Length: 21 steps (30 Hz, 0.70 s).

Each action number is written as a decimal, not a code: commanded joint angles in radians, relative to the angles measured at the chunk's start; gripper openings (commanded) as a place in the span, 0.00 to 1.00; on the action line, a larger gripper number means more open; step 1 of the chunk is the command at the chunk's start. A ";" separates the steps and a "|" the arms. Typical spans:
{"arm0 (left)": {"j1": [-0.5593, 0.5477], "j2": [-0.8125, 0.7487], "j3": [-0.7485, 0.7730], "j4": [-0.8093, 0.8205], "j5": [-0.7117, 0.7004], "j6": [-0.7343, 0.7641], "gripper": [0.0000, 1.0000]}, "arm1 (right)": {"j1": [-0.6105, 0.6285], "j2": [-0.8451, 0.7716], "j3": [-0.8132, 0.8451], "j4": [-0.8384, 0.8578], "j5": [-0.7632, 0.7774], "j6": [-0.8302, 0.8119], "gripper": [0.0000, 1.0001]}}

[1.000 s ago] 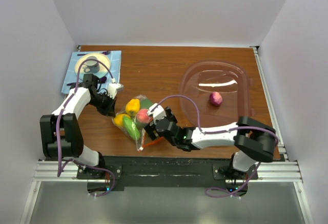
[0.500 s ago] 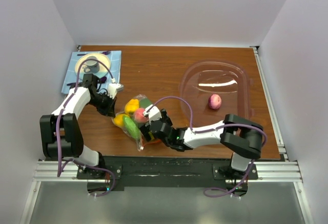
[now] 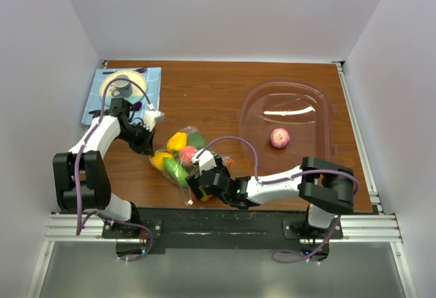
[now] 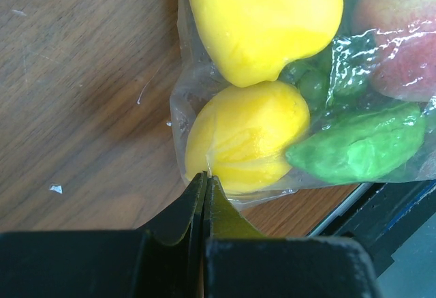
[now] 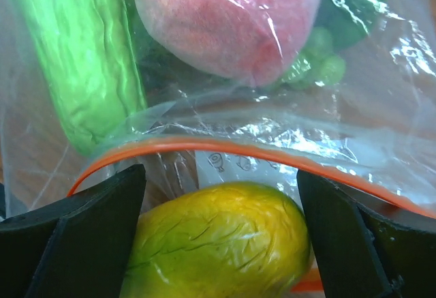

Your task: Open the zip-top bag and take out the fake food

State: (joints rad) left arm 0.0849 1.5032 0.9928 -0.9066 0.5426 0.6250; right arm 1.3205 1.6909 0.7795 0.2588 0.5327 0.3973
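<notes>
Since the last look the right hand [image 3: 197, 183] has pushed deeper into the mouth of the zip-top bag [image 3: 178, 161]. Its fingers are apart, flanking a yellow-green piece of fake food [image 5: 218, 243], so extraction looks close. The left hand [image 4: 204, 185] stays clamped on the bag corner. The pink fruit [image 3: 279, 138] has rolled slightly in the tub [image 3: 320, 100]. Brown wood table [image 3: 204, 100], white walls [image 3: 41, 52].

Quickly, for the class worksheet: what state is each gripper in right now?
Left gripper: closed, pinching a corner of the zip-top bag.
Right gripper: open, jaws either side of a yellow-green toy fruit at the bag's mouth.
</notes>
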 commanded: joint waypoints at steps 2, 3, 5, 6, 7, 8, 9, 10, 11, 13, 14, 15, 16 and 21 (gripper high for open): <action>0.004 -0.037 0.006 0.009 0.023 0.016 0.00 | 0.022 0.069 0.009 -0.151 -0.057 0.046 0.97; 0.003 -0.037 0.004 0.009 0.023 0.016 0.00 | 0.022 0.069 0.003 -0.151 -0.062 0.048 0.94; 0.006 -0.034 0.001 0.011 0.023 0.018 0.00 | 0.022 0.070 0.003 -0.165 -0.066 0.048 0.85; 0.004 -0.034 0.001 0.011 0.025 0.016 0.00 | 0.022 0.070 0.004 -0.171 -0.076 0.048 0.85; 0.006 -0.034 0.001 0.012 0.025 0.016 0.00 | 0.022 0.067 0.003 -0.171 -0.082 0.040 0.85; 0.006 -0.034 0.001 0.014 0.028 0.015 0.00 | 0.022 0.064 0.003 -0.170 -0.085 0.037 0.85; 0.004 -0.034 0.003 0.014 0.031 0.012 0.00 | 0.022 0.061 0.003 -0.168 -0.094 0.029 0.73; 0.004 -0.032 0.003 0.014 0.034 0.010 0.00 | 0.022 0.056 0.007 -0.168 -0.092 0.012 0.68; 0.006 -0.034 0.003 0.014 0.040 0.009 0.00 | 0.022 0.055 0.013 -0.171 -0.092 0.005 0.64; 0.004 -0.034 -0.002 0.015 0.046 0.005 0.00 | 0.023 0.044 0.041 -0.187 -0.059 -0.020 0.64; 0.006 -0.034 -0.003 0.015 0.049 0.005 0.00 | 0.022 0.035 0.050 -0.191 -0.041 -0.029 0.69; 0.004 -0.035 -0.005 0.015 0.049 0.004 0.00 | 0.022 0.024 0.069 -0.194 -0.021 -0.040 0.94; 0.004 -0.038 -0.006 0.014 0.049 0.004 0.00 | 0.022 0.010 0.079 -0.213 0.010 -0.047 0.99; 0.004 -0.044 -0.005 0.009 0.037 0.013 0.00 | 0.022 -0.092 0.147 -0.295 0.018 -0.078 0.99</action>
State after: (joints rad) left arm 0.0849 1.4944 0.9859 -0.9058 0.5579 0.6231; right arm 1.3354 1.7000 0.8524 0.0784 0.5316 0.3573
